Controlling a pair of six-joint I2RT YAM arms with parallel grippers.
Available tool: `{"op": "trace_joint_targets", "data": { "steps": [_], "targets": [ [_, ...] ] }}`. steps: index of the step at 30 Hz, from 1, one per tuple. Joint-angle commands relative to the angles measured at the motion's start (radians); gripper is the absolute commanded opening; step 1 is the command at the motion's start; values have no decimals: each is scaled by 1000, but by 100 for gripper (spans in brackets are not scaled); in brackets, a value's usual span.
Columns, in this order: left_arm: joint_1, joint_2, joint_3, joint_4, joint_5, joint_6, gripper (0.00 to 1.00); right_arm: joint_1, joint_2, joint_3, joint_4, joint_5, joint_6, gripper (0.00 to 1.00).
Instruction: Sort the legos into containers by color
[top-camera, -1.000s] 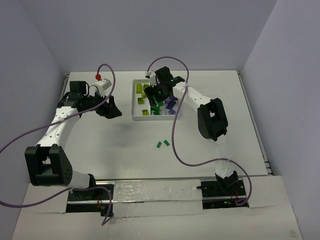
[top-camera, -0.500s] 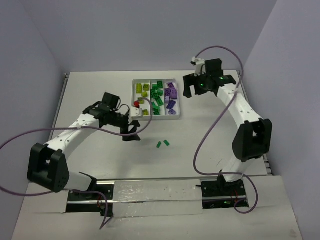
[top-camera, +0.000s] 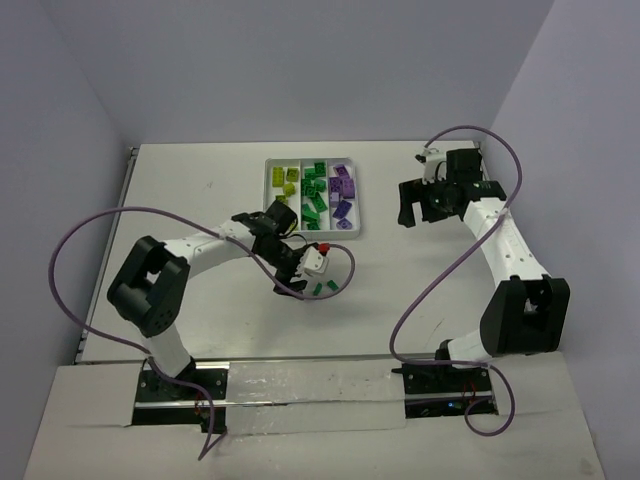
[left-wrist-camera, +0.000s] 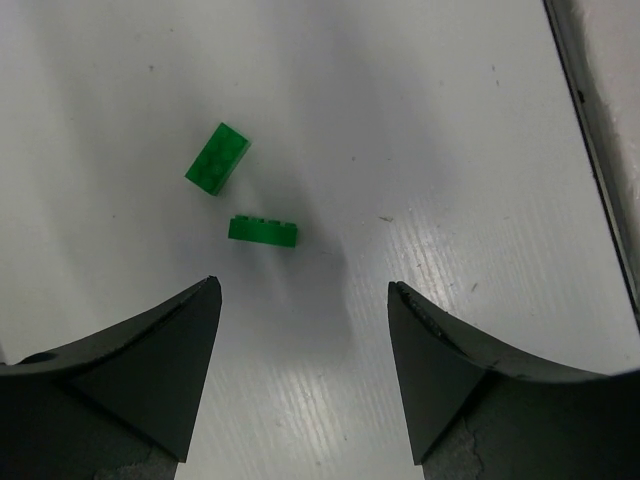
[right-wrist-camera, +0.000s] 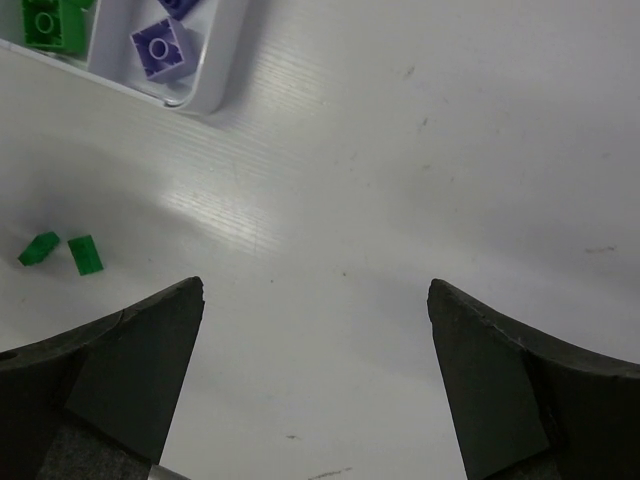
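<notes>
Two small green plastic bricks (left-wrist-camera: 217, 159) are seen loose, near of the shallow white tray (top-camera: 335, 234). The left gripper (left-wrist-camera: 300, 290) is held low just beside them, jaws apart and empty. The right gripper (right-wrist-camera: 315, 290) is spread wide, right of the tray.

The tray (top-camera: 310, 235) sits toward the back of the table (top-camera: 200, 200), with bricks (top-camera: 318, 190) in all three compartments (top-camera: 275, 206). Two loose bricks (top-camera: 324, 288) lie on the table before it, near each other but apart, with the left gripper (left-wrist-camera: 302, 288) just left of them. The right gripper (top-camera: 415, 207) hangs well right of the tray
</notes>
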Motion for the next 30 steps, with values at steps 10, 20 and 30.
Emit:
{"op": "trace_joint_targets", "data": {
  "steps": [10, 20, 30],
  "targets": [
    [-49, 153, 116, 77, -68, 17, 75, -77, -56, -41, -22, -30, -55, 100],
    [-72, 184, 126, 74, -81, 28, 75, -82, -40, -58, -12, -31, -65, 100],
    [-98, 200, 125, 67, -95, 25, 64, -86, -36, -76, 3, -35, -58, 100]
  ]
}}
